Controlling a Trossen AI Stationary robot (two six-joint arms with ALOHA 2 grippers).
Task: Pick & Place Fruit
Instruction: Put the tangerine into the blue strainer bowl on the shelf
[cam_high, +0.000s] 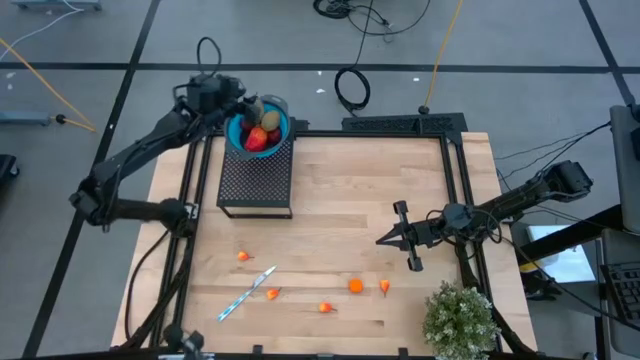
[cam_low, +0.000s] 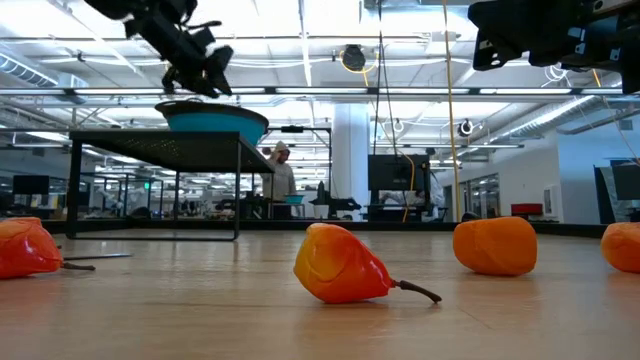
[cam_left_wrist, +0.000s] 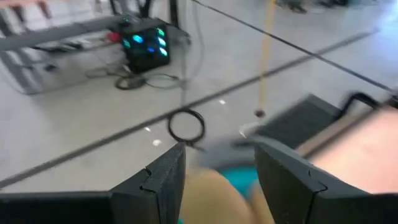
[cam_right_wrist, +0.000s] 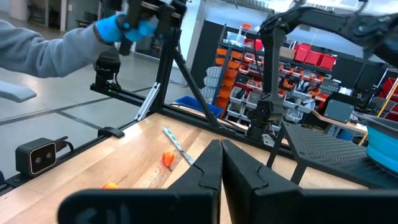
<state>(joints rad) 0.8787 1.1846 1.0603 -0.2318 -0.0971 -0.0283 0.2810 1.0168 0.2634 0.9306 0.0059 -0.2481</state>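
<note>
Blue bowl (cam_high: 240, 136), upper left of the high view, on a black perforated stand (cam_high: 256, 178): holds red, olive-brown and yellowish fruit (cam_high: 259, 137).

Left claw (cam_high: 252, 107): just above the bowl's rim, fingers apart around an olive-brown oval (cam_high: 255, 110) of fruit.

Right claw (cam_high: 381, 241): right of centre above the counter (cam_high: 340, 190), fingers together, holding nothing.

Loose on the counter, lower half of the high view: orange pieces (cam_high: 355, 285), five in all, near a silver-blue stick (cam_high: 246, 294).

Green plant (cam_high: 460, 320): lower right corner.

Right wrist view, upper left: a person's grey sleeve and blue glove (cam_right_wrist: 118, 28).
</note>
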